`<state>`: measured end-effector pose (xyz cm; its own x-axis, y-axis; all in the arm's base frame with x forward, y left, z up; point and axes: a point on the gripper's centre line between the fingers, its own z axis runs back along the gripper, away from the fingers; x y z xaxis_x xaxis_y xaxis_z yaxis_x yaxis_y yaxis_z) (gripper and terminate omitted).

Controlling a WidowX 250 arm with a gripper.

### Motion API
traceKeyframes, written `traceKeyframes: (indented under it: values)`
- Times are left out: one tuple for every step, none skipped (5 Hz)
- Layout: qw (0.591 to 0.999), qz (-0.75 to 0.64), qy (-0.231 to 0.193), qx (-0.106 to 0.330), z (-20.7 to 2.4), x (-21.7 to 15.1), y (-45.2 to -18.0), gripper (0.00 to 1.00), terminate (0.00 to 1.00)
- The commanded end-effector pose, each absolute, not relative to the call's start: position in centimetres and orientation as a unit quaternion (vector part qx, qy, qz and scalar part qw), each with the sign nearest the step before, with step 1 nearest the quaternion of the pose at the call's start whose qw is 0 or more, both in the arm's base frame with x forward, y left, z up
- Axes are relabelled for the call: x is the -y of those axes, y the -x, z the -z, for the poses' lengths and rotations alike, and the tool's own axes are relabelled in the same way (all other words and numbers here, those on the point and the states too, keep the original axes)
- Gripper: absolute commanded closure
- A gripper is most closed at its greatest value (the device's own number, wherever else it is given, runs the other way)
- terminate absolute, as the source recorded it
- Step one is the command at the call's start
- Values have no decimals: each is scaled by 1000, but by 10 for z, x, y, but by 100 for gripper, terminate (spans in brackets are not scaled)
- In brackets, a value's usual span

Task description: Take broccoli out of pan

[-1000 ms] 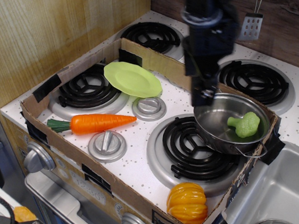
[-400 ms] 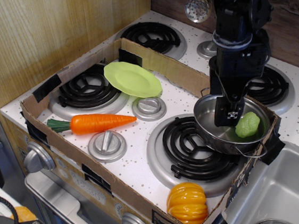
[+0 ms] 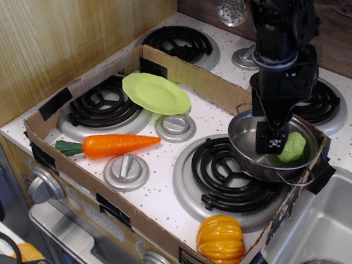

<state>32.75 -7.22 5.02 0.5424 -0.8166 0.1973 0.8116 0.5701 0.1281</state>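
A white speckled stove top (image 3: 175,198) fills the view, with a low cardboard wall (image 3: 182,73) fencing off its front part. Over the front right burner (image 3: 228,175) sits the pan (image 3: 249,158), a shiny steel pot with thin wire handles. The black robot arm reaches down from above, and its end effector (image 3: 270,144) is lowered inside the pan. The broccoli (image 3: 294,147) lies in the right half of the pan, just beside the end effector and seemingly touching it. Whether the fingers are spread or pressed together I cannot tell; the housing hides them from this angle.

This looks like the grasping step: the tool is down at the floret but not clearly around it. The next move likely calls for closing on the bumpy head, then lifting straight up clear of the pan's rim.
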Motion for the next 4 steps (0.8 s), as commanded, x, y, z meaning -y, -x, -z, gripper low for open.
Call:
traceKeyframes:
  values:
    - [866, 475, 0, 154, -41, 90, -340, 0, 0]
    - [861, 481, 9, 164, -35, 96, -347, 0, 0]
    - [862, 479, 11, 164, -37, 100, -354, 0, 0]
    - [862, 478, 10, 169, -41, 101, -357, 100, 0]
